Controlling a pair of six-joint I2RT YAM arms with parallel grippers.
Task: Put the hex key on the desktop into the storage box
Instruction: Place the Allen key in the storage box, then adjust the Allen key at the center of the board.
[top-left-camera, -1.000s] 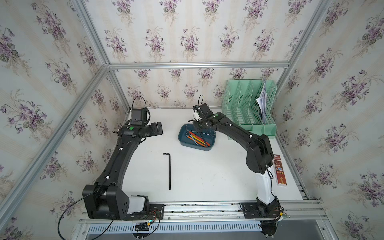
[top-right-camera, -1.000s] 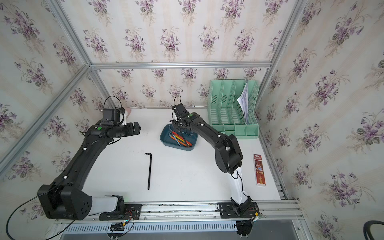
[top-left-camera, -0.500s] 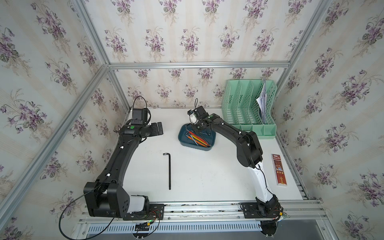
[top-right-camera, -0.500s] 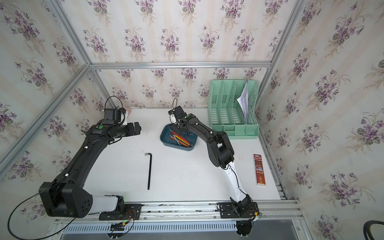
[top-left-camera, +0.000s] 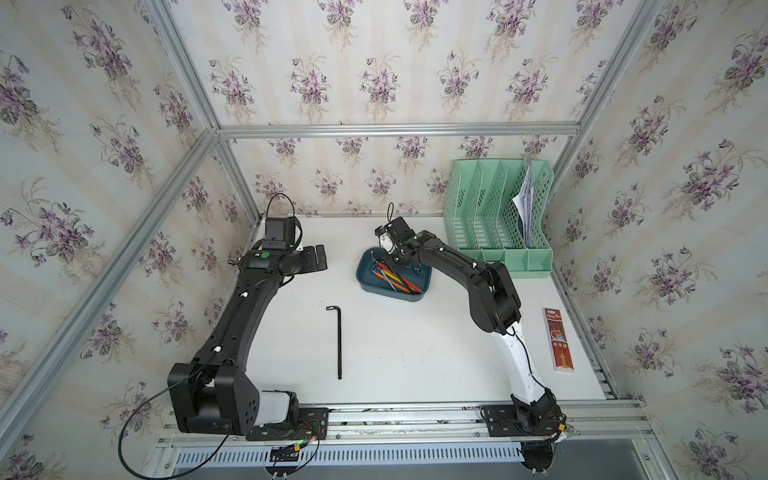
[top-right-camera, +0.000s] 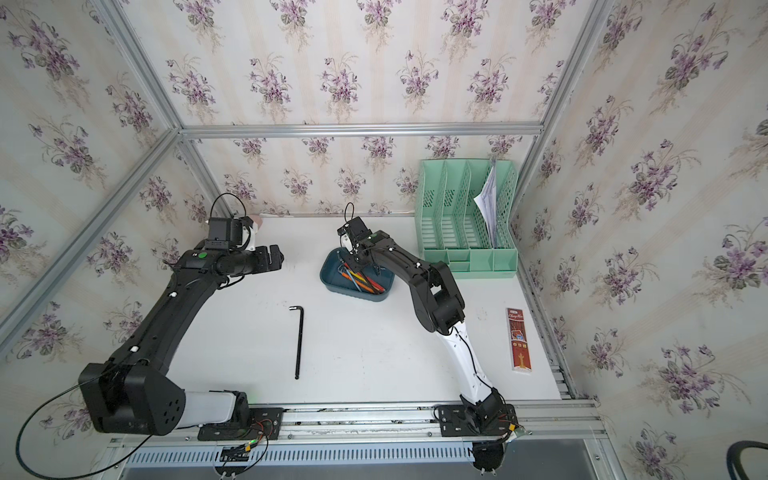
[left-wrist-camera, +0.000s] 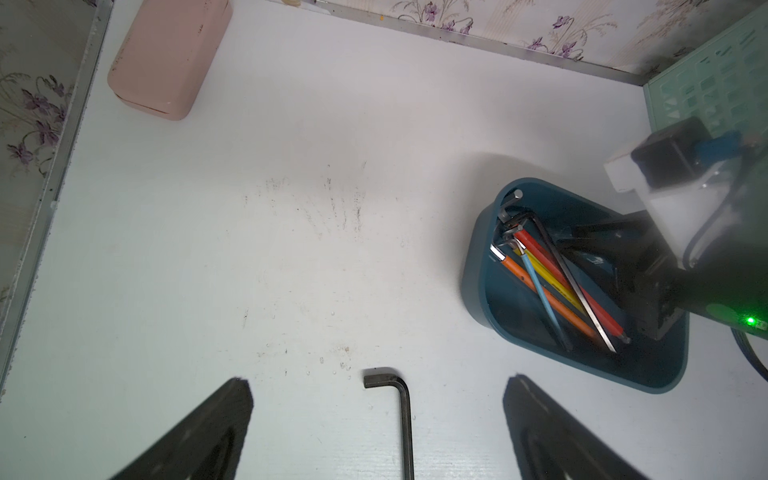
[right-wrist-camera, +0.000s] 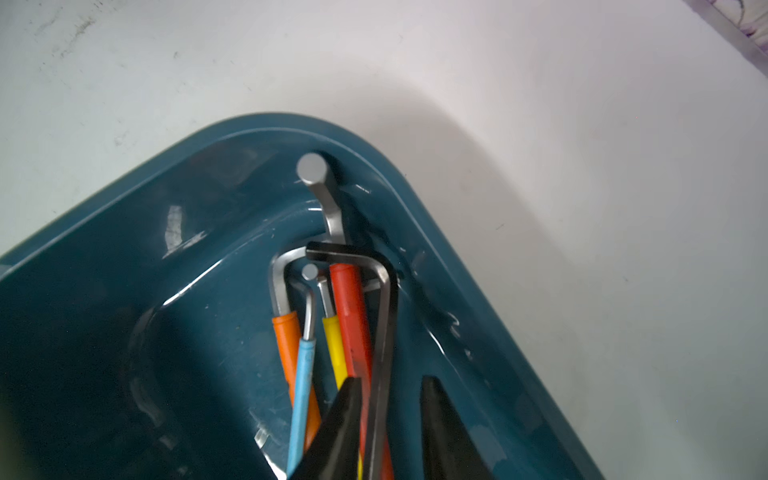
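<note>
Both outstretched: right gripper (right-wrist-camera: 390, 378) apart, low in storage box (right-wrist-camera: 104, 270); left gripper (left-wrist-camera: 378, 378) apart above desktop (left-wrist-camera: 291, 208).

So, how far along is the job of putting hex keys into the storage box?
Done: coloured-sleeve hex keys and a dark steel hex key lie inside the shallow teal plastic storage box. In hand: the right gripper stands open around that dark key. Left: one long black L-shaped hex key lies on the white desktop, near the open left gripper, untouched.
</note>
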